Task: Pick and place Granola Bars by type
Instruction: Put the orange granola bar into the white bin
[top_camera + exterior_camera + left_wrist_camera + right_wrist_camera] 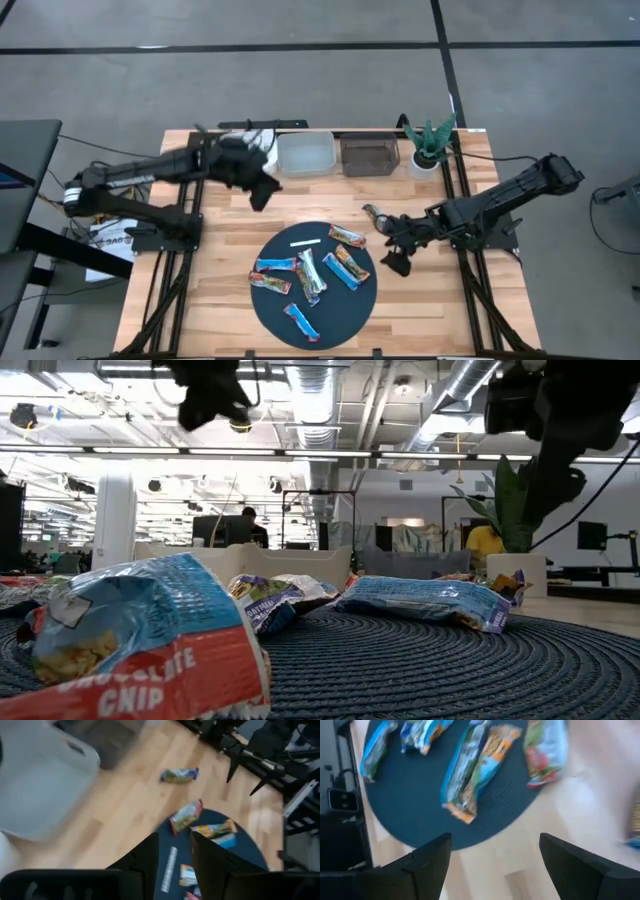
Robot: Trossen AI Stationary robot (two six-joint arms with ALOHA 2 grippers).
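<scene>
Several foil-wrapped granola bars [310,275], blue, orange-brown and silvery, lie on a dark round mat [345,312]. One more bar [375,213] lies on the wood just off the mat's far right. My left gripper [262,192] hovers open above the table, between the clear bin and the mat, holding nothing. In the left wrist view [175,865] it looks down on a bar [186,816] at the mat's edge. My right gripper [397,262] is wide open and empty at the mat's right edge [495,855], above bare wood, with bars [470,770] ahead of it.
A thin white strip [304,243] lies on the mat's far part. A clear bin [305,155], a dark bin [368,155] and a potted plant [430,145] line the far edge. Bare wood shows between the bins and the mat.
</scene>
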